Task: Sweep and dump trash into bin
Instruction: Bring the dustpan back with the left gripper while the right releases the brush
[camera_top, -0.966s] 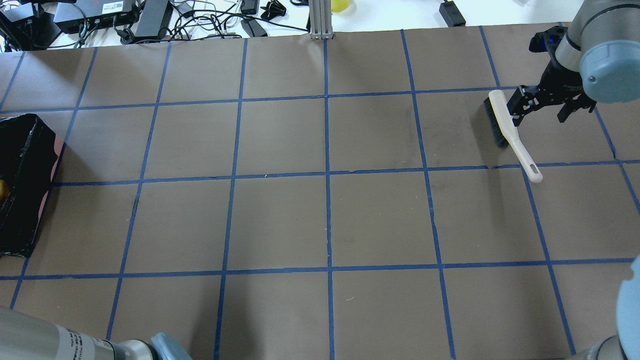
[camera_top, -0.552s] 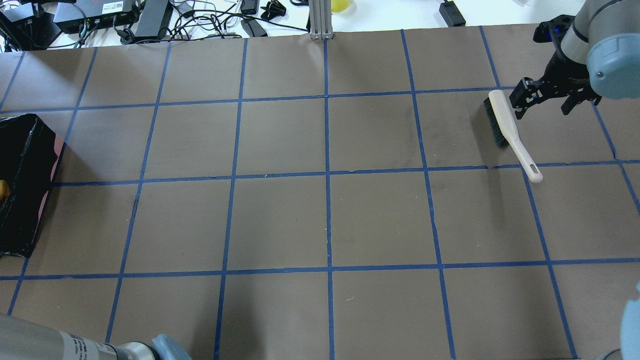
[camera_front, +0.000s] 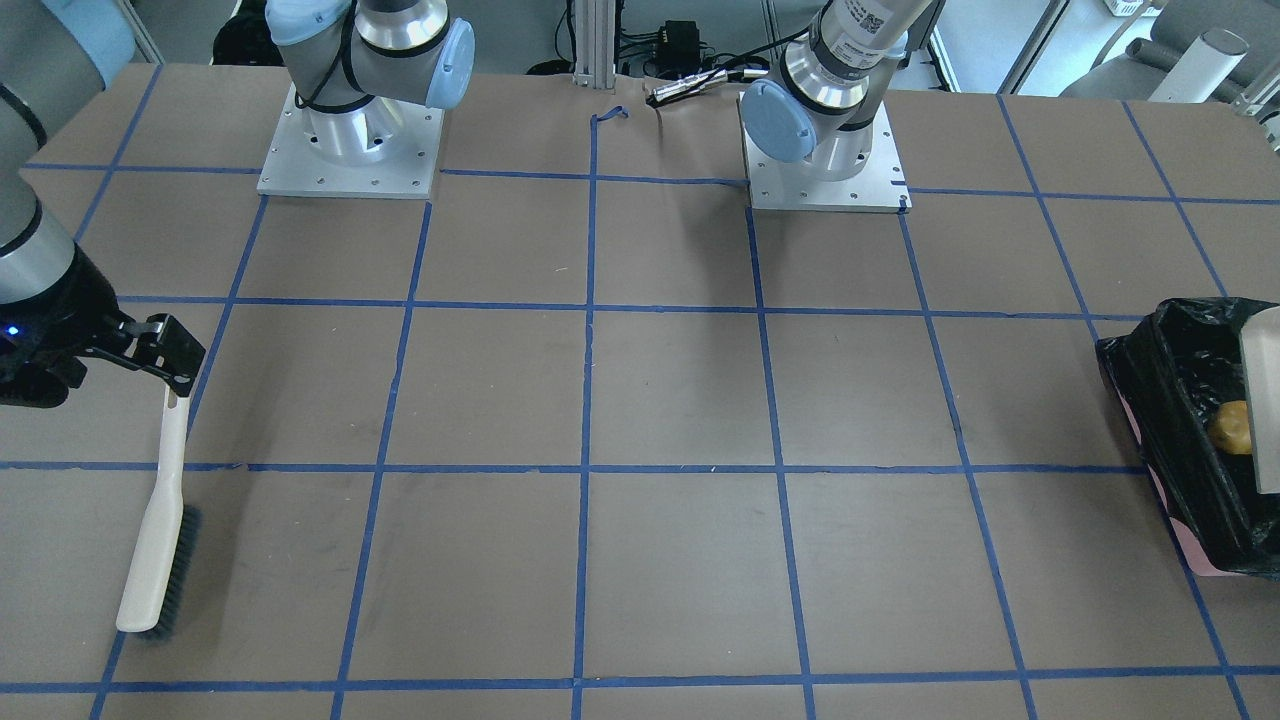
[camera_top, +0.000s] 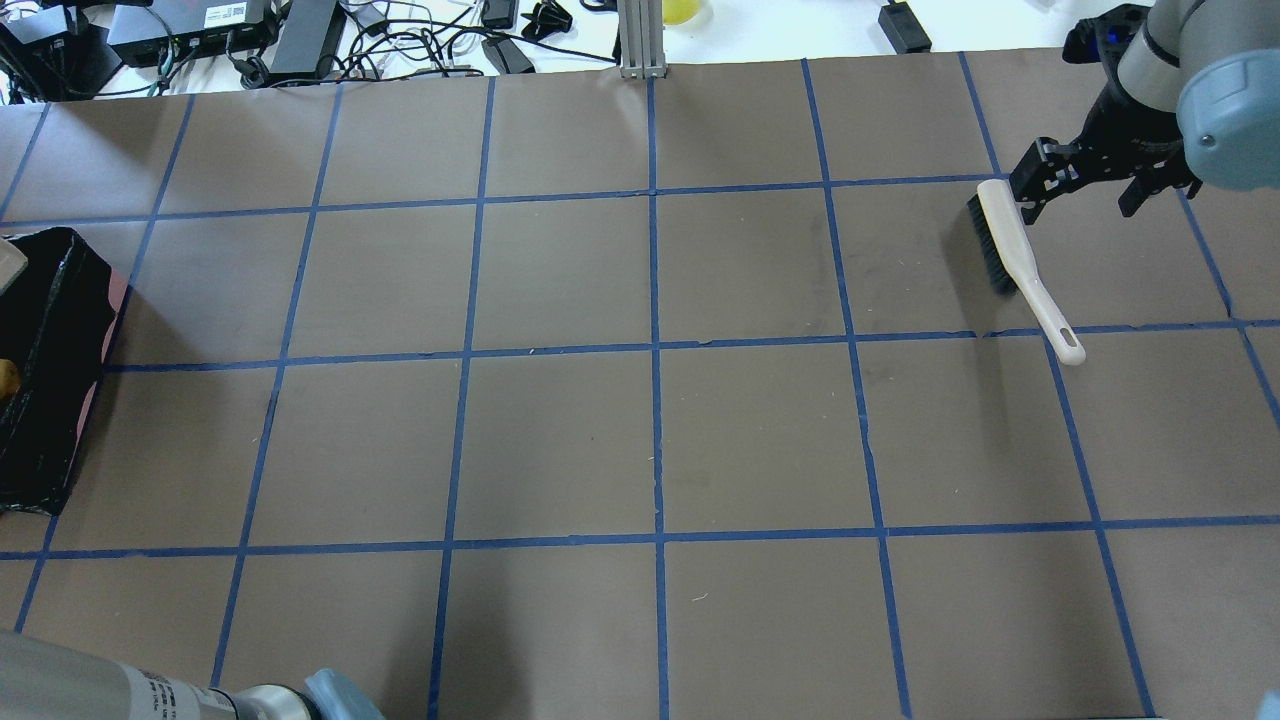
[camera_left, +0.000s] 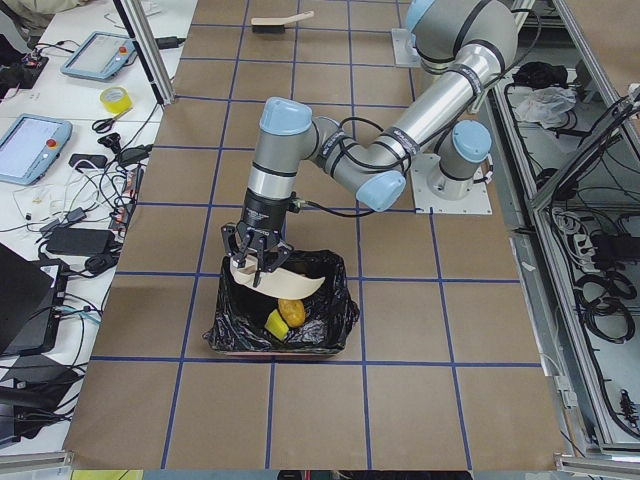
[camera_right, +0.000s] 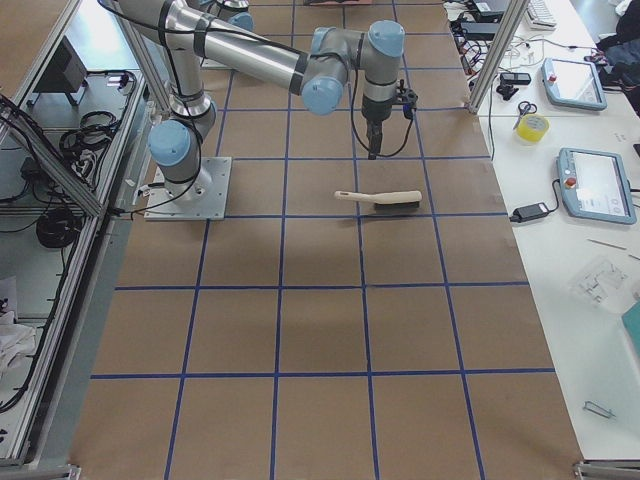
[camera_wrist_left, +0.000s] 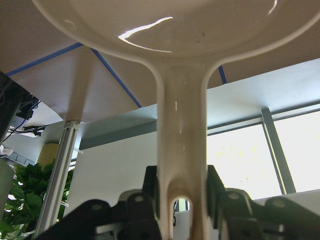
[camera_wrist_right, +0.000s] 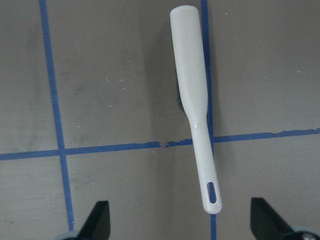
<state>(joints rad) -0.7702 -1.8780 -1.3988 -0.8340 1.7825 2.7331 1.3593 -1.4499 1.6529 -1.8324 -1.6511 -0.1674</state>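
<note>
The pink bin with its black bag (camera_left: 222, 328) stands at the table's left end, at the right in the front view (camera_front: 1150, 400) and the left in the overhead view (camera_top: 60, 300). A golden-brown lump (camera_left: 292, 312) and a yellow-green wedge (camera_left: 273, 324) lie inside it; the cream slice is hidden. My left gripper (camera_left: 258, 268) is shut on the handle of the beige dustpan (camera_wrist_left: 181, 150) and holds it tilted over the bin. My right gripper (camera_top: 1085, 178) is open and empty, just above the handle end of the white brush (camera_top: 1010, 245), which lies on the table.
Brown paper with a blue tape grid (camera_top: 655, 350) covers the table. Cables and electronics (camera_top: 200, 35) lie beyond the far edge. A metal post (camera_top: 640, 40) stands at the far middle. The two arm bases (camera_front: 350, 140) stand at the near edge.
My right gripper has moved up and toward the far edge, away from the brush, which has stayed put. A beige dustpan edge has come into the overhead view's left side, over the bin.
</note>
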